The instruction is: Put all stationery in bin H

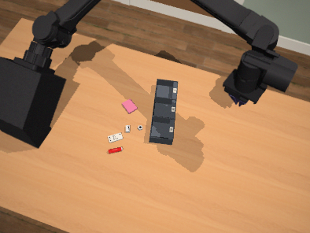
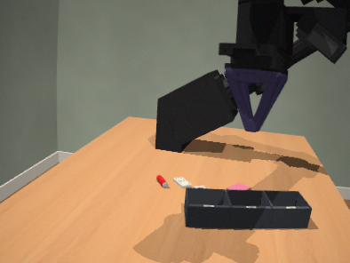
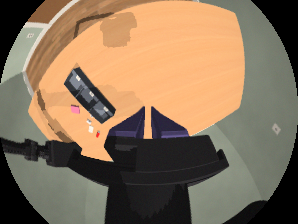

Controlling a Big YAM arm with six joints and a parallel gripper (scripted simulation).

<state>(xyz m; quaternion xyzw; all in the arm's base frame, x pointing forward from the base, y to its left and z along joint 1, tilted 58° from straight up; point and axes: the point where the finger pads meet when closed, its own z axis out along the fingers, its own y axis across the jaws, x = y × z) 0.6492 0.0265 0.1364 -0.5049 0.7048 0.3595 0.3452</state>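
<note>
A dark row of three bins (image 1: 167, 82) (image 2: 209, 218) (image 3: 89, 94) stands mid-table; its small labels are too small to read. To its left lie a pink note pad (image 1: 129, 105) (image 2: 239, 186) (image 3: 75, 106), a small white block (image 1: 127, 128), a tiny round piece (image 1: 139, 127), a white domino-like tile (image 1: 115, 137) (image 2: 182, 181) and a red stick-shaped item (image 1: 116, 149) (image 2: 162, 180). My gripper (image 1: 241, 101) (image 2: 253, 129) (image 3: 148, 109) hangs high above the table's right side, far from all of them. Its purple fingers are nearly shut with nothing between them.
The arm's large black base (image 1: 23, 102) (image 2: 191, 115) stands at the table's left end. The table's far edge runs close behind the gripper. The bins look empty.
</note>
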